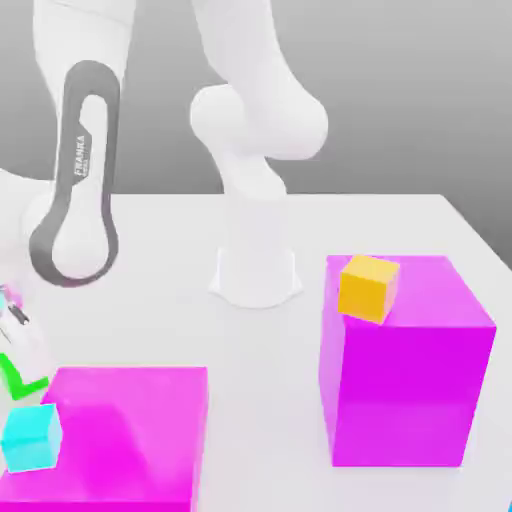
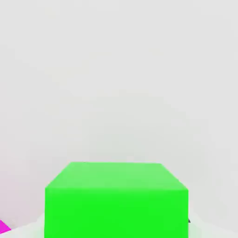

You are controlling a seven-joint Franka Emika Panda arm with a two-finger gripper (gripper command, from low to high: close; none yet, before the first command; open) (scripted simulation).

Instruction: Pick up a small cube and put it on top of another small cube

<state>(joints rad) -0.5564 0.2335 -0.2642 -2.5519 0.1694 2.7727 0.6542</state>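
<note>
Right now the gripper (image 2: pixel 117 228) is closed on the small green cube (image 1: pixel 15 385), with one pale finger on either side of it in the hand view. Taking the low magenta block (image 1: pixel 140 430) as the landmark, the green cube is near its far corner at the exterior view's left, partly covered there by a finger. The cube looks tilted in that view; how high it sits against the block I can't tell.

The small cyan cube (image 1: pixel 28 440) is at the low block's edge on the exterior view's left — whether on top or just beside it, I can't say. Well apart from the low block, toward the exterior view's right, stands the tall magenta block (image 1: pixel 405 395). On its top rests the small orange-yellow cube (image 1: pixel 365 290), turned a little and set toward the side nearer the low block, with nothing stacked on it.

Behind the low block, the arm's white base (image 1: pixel 256 275) stands on the pale table (image 1: pixel 270 400) — the forearm (image 1: pixel 82 170) reaches down at the exterior view's left.
</note>
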